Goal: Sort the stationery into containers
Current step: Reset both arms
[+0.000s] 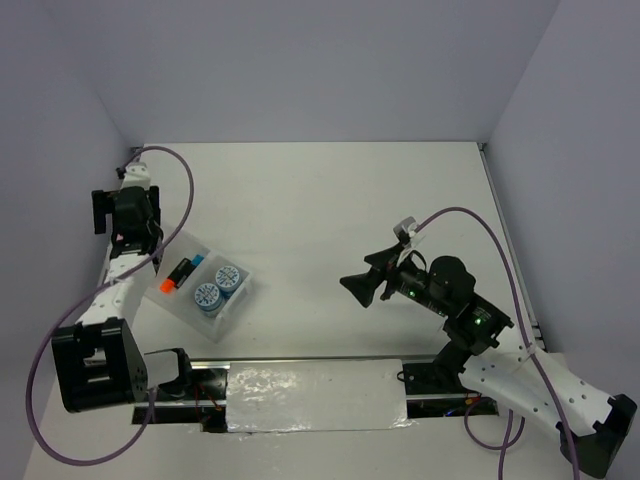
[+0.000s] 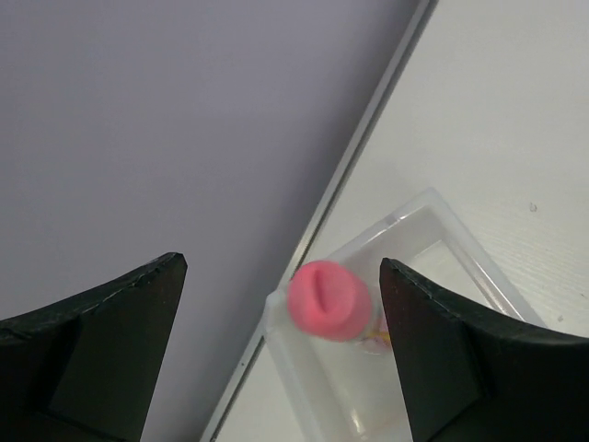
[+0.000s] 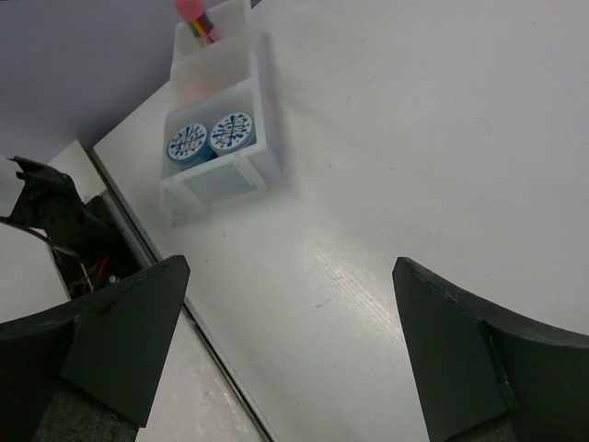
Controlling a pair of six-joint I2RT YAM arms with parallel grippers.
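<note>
Joined trays [image 1: 238, 296] at left: two blue rolls [image 1: 206, 295] in the nearest compartment, orange-capped marker [image 1: 172, 280] in the next. Right gripper [image 1: 362, 286] well apart, over the table [image 1: 330, 200].
</note>
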